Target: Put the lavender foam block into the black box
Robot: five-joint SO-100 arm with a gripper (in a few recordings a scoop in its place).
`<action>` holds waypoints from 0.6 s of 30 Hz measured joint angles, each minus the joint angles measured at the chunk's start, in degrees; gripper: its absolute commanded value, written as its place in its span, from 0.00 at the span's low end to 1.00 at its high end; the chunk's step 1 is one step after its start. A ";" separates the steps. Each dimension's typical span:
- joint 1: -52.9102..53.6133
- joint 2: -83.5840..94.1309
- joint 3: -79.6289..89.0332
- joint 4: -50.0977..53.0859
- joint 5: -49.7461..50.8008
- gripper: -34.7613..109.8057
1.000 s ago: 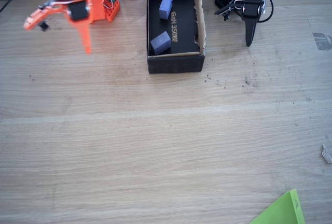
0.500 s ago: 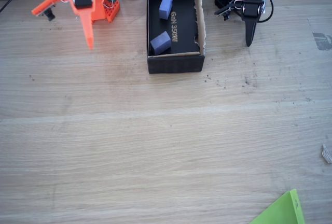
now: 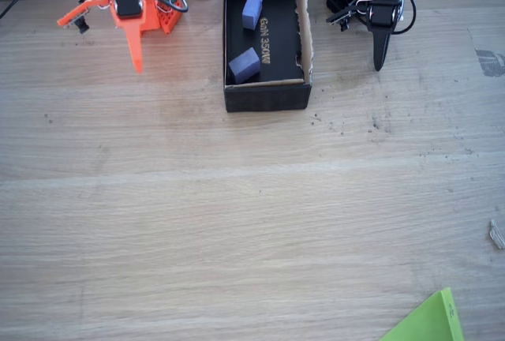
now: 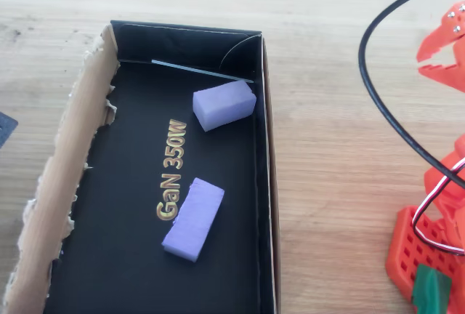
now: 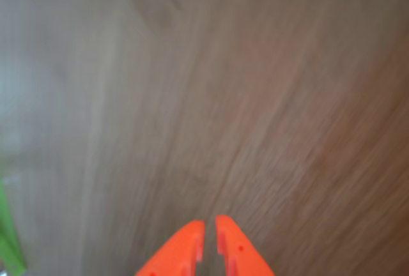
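Tabletop scene after placement. Long rectangular black cardboard box (image 3: 266, 37) with raw brown torn edges and gold "GaN 350W" lettering stands at the far middle of the pale wooden tabletop (image 3: 252, 215) in the fixed view. Two small lavender foam cuboids lie on its inside bottom, apart from each other. The chunkier lavender foam block (image 4: 224, 105) rests near one end wall beside the lettering in the overhead view; the slimmer, slightly bluer foam block (image 4: 193, 219) lies further along, just beside the "GaN" letters. In the fixed view they appear at (image 3: 245, 65) and (image 3: 252, 9); which is which there is a judgement from shape and position.

Orange two-finger gripper (image 3: 136, 57) of the orange arm has swung, over the last second, from a raised, outstretched pose at the left to a folded pose close to its base, fingers pointing down at bare wood left of the box. In the wrist view the gripper (image 5: 209, 237) has its orange tips nearly pressed together with a thin slit between, pinching nothing, above blurred wood grain.

Judgement: the block is in the box and the arm is retreating to rest, so the task appears complete.
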 measured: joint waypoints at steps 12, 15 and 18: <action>1.41 0.53 5.98 -0.53 -0.88 0.24; 0.88 0.18 5.98 -0.53 -0.97 0.24; 0.97 0.18 5.98 -0.62 -0.97 0.24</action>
